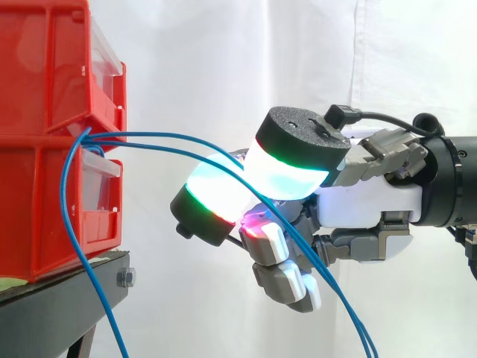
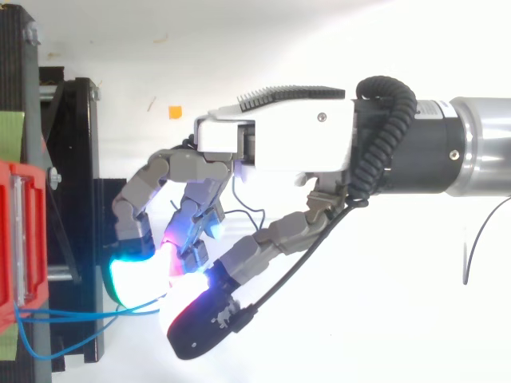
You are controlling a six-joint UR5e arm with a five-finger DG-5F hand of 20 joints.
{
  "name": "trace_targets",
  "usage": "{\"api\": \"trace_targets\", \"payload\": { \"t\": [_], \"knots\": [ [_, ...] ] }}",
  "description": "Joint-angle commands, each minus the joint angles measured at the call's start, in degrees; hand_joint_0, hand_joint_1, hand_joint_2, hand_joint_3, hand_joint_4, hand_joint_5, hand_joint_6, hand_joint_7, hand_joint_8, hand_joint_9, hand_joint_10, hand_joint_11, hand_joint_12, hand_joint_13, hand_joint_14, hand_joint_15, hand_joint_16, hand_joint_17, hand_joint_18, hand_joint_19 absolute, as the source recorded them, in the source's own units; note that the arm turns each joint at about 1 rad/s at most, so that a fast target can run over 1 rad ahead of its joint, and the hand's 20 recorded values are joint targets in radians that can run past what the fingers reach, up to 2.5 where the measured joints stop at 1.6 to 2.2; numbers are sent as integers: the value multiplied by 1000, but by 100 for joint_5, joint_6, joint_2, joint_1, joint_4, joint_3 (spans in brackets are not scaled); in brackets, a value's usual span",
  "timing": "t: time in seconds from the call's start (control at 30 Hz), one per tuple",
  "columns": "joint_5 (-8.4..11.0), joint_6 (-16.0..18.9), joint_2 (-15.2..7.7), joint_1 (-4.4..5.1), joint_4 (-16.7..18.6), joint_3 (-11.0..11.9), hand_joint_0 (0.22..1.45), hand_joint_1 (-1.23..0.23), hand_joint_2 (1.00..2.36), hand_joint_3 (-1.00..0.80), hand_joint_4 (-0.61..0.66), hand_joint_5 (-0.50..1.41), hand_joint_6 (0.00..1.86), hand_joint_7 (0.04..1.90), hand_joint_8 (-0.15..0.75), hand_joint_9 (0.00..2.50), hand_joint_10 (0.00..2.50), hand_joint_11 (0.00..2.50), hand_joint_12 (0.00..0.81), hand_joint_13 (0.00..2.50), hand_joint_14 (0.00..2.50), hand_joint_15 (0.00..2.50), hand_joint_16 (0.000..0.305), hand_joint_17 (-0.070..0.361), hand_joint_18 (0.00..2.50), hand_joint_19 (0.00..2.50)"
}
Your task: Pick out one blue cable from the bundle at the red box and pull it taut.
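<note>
Where the blue cables (image 1: 149,134) pass between the pads (image 1: 287,175), the contact is hidden, though the hand's (image 1: 365,201) fingers (image 1: 279,276) are curled around them near the red box (image 1: 45,186). Their downward run is cut off in the side view; from above, they are traced from box to pad.

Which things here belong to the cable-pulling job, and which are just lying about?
Job: blue cables; red bins they come out of; robot hand pinching the cables between its pads.
Lying about: black stand; bolt on the stand; white curtain; small orange square.
</note>
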Motion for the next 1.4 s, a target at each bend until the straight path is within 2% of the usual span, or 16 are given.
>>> {"api": "trace_targets", "payload": {
  "t": [0.0, 0.2, 0.33, 0.53, 0.8, 1.0, 1.2, 1.27, 1.37],
  "knots": [
    [0, 17, -1, 0, -9, 0, 859, -921, 1019, -271, -45, -208, 975, 903, 255, 1052, 24, 758, 306, 1115, 24, 792, 46, 104, 929, 1063],
    [-26, 26, -1, 0, -9, 0, 858, -896, 1025, -183, -35, -209, 975, 958, 253, 1050, 25, 763, 308, 1117, 26, 808, 46, 104, 922, 1086],
    [-26, 17, -1, 0, -9, 0, 855, -915, 1016, -309, -24, -209, 987, 822, 252, 1033, 20, 745, 303, 1119, 26, 799, 47, 105, 952, 1047],
    [-26, 26, -1, -9, -9, 0, 847, -919, 1000, -500, -2, -191, 987, 850, 261, 1063, 21, 777, 302, 1126, 27, 796, 46, 105, 992, 1008],
    [-35, 35, -1, -17, -9, 0, 814, -914, 1000, -500, 32, -168, 991, 889, 284, 1172, 22, 865, 299, 1151, 25, 778, 46, 105, 1049, 953],
    [-35, 70, 8, -17, -9, 0, 745, -920, 1000, -500, 45, -162, 986, 876, 295, 1219, 26, 885, 300, 1165, 28, 789, 46, 103, 1067, 952],
    [-35, 114, 8, -17, -9, 0, 666, -845, 1000, -500, 50, -150, 965, 922, 302, 1292, 26, 873, 302, 1193, 28, 808, 45, 100, 1075, 975],
    [-35, 123, -1, -17, -9, 0, 646, -743, 1000, -500, 49, -135, 946, 991, 308, 1337, 26, 860, 302, 1215, 25, 807, 43, 97, 1072, 990],
    [-35, 149, -1, -17, -9, 0, 647, -726, 1000, -500, 27, -119, 936, 1066, 307, 1399, 26, 867, 312, 1234, 27, 797, 43, 97, 1066, 1001]
  ]
}}
